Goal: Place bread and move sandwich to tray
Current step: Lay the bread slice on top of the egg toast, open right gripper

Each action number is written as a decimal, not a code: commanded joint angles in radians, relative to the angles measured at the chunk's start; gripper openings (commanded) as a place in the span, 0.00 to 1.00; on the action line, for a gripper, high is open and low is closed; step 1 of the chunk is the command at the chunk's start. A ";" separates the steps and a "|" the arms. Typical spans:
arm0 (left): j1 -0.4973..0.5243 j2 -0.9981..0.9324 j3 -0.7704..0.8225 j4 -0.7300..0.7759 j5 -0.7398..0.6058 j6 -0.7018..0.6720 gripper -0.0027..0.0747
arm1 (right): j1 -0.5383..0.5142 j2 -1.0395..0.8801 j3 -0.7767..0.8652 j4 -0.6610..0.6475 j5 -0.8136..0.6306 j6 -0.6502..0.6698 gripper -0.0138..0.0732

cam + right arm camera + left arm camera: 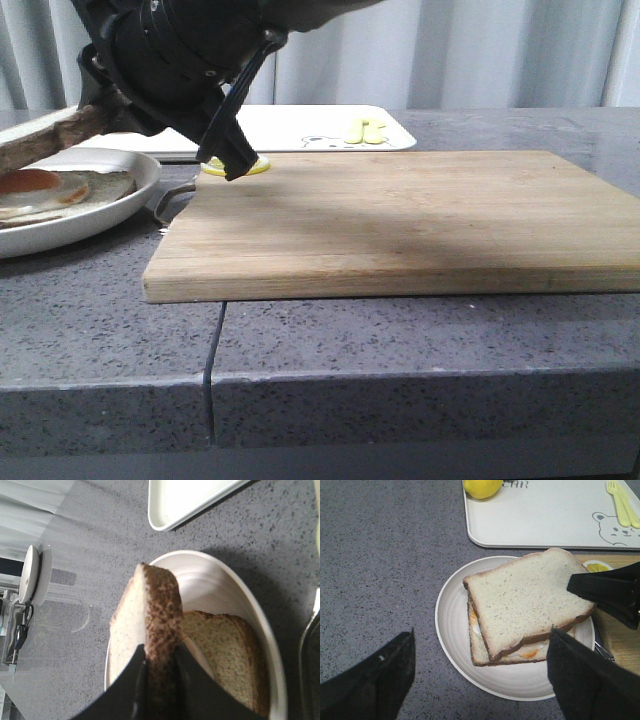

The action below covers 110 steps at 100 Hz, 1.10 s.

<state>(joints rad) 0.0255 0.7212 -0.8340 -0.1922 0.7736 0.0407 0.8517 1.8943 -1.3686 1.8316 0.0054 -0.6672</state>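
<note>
I read this as a kitchen, or a mock-up of one. The bench [420,340] is speckled grey stone with a seam running to its front edge. A wooden cutting board [400,220] lies near that edge, a white plate [455,630] with egg and bread sits toward the left, and a white tray [550,520] with a yellow plastic fork [620,502] lies toward the far edge. Pale curtains [480,50] hang behind.

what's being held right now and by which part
The right gripper pinches the bread by its crust edge, over the plate. The left gripper is open, holding nothing.
</note>
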 commanded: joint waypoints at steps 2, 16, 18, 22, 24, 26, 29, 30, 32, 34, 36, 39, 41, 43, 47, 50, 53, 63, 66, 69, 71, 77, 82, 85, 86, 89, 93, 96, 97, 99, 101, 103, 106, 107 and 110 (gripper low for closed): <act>0.002 0.002 -0.031 -0.017 -0.061 0.001 0.70 | 0.002 -0.051 -0.024 0.044 0.031 -0.010 0.20; 0.002 0.002 -0.031 -0.017 -0.061 0.001 0.70 | 0.002 -0.051 -0.024 0.044 0.031 -0.012 0.37; 0.002 0.002 -0.031 -0.017 -0.061 0.001 0.70 | 0.002 -0.051 -0.024 0.044 0.031 -0.013 0.39; 0.002 0.002 -0.031 -0.017 -0.061 0.001 0.70 | 0.002 -0.051 -0.024 0.044 0.031 -0.015 0.44; 0.002 0.002 -0.031 -0.017 -0.061 0.001 0.70 | 0.002 -0.051 -0.024 0.044 0.031 -0.016 0.47; 0.002 0.002 -0.031 -0.017 -0.061 0.001 0.70 | 0.002 -0.051 -0.024 0.044 0.031 -0.018 0.49; 0.002 0.002 -0.031 -0.017 -0.061 0.001 0.70 | 0.002 -0.051 -0.024 0.044 0.031 -0.018 0.52; 0.002 0.002 -0.031 -0.017 -0.061 0.001 0.70 | 0.002 -0.051 -0.024 0.044 0.031 -0.018 0.53; 0.002 0.002 -0.031 -0.017 -0.061 0.001 0.70 | 0.002 -0.051 -0.024 0.044 0.031 -0.018 0.55; 0.002 0.002 -0.031 -0.017 -0.061 0.001 0.70 | 0.002 -0.051 -0.024 0.044 0.031 -0.018 0.57; 0.002 0.002 -0.031 -0.017 -0.061 0.001 0.70 | 0.002 -0.051 -0.024 0.044 0.031 -0.018 0.58; 0.002 0.002 -0.031 -0.017 -0.061 0.001 0.70 | 0.002 -0.051 -0.024 0.044 0.031 -0.018 0.60; 0.002 0.002 -0.031 -0.017 -0.061 0.001 0.70 | 0.002 -0.051 -0.024 0.044 0.031 -0.018 0.62; 0.002 0.002 -0.031 -0.017 -0.061 0.001 0.70 | 0.002 -0.051 -0.024 0.044 0.031 -0.018 0.63; 0.002 0.002 -0.031 -0.017 -0.061 0.001 0.70 | 0.002 -0.051 -0.024 0.042 0.030 -0.018 0.65; 0.002 0.002 -0.031 -0.017 -0.061 0.001 0.70 | 0.002 -0.051 -0.024 0.042 0.030 -0.019 0.66; 0.002 0.002 -0.031 -0.017 -0.061 0.001 0.70 | 0.002 -0.051 -0.024 0.037 0.030 -0.019 0.67; 0.002 0.002 -0.031 -0.017 -0.061 0.001 0.70 | 0.002 -0.051 -0.024 0.027 0.030 -0.019 0.69; 0.002 0.002 -0.031 -0.017 -0.061 0.001 0.70 | 0.002 -0.051 -0.024 0.025 0.030 -0.019 0.69; 0.002 0.002 -0.031 -0.017 -0.061 0.001 0.70 | 0.002 -0.051 -0.024 0.021 0.030 -0.019 0.69; 0.002 0.002 -0.031 -0.017 -0.061 0.001 0.70 | 0.002 -0.051 -0.024 0.017 0.030 -0.019 0.69; 0.002 0.002 -0.031 -0.017 -0.061 0.001 0.70 | 0.002 -0.051 -0.024 -0.007 0.033 -0.019 0.69; 0.002 0.002 -0.031 -0.017 -0.061 0.001 0.70 | 0.002 -0.051 -0.024 -0.032 0.034 -0.019 0.69; 0.002 0.002 -0.031 -0.017 -0.061 0.001 0.70 | 0.002 -0.051 -0.024 -0.049 0.038 -0.019 0.69; 0.002 0.002 -0.031 -0.017 -0.061 0.001 0.70 | 0.002 -0.051 -0.024 -0.056 0.038 -0.019 0.69; 0.002 0.002 -0.031 -0.017 -0.061 0.001 0.70 | 0.002 -0.051 -0.024 -0.070 0.041 -0.019 0.69; 0.002 0.002 -0.031 -0.017 -0.061 0.001 0.70 | 0.002 -0.051 -0.024 -0.093 0.042 -0.019 0.69; 0.002 0.002 -0.031 -0.017 -0.061 0.001 0.70 | 0.002 -0.051 -0.024 -0.109 0.042 -0.019 0.69; 0.002 0.002 -0.031 -0.017 -0.061 0.001 0.70 | 0.002 -0.051 -0.024 -0.113 0.042 -0.019 0.69; 0.002 0.002 -0.031 -0.017 -0.061 0.001 0.70 | 0.002 -0.051 -0.024 -0.126 0.042 -0.019 0.69; 0.002 0.002 -0.031 -0.017 -0.061 0.001 0.70 | 0.002 -0.051 -0.024 -0.139 0.042 -0.019 0.69; 0.002 0.002 -0.031 -0.017 -0.061 0.001 0.70 | 0.002 -0.051 -0.024 -0.153 0.042 -0.019 0.69; 0.002 0.002 -0.031 -0.017 -0.061 0.001 0.70 | 0.002 -0.051 -0.024 -0.171 0.041 -0.019 0.69; 0.002 0.002 -0.031 -0.017 -0.061 0.001 0.70 | 0.002 -0.051 -0.024 -0.179 0.041 -0.019 0.69; 0.002 0.002 -0.031 -0.017 -0.061 0.001 0.70 | 0.002 -0.051 -0.024 -0.194 0.039 -0.019 0.69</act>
<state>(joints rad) 0.0255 0.7212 -0.8340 -0.1922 0.7736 0.0407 0.8517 1.8943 -1.3686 1.6985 0.0179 -0.6715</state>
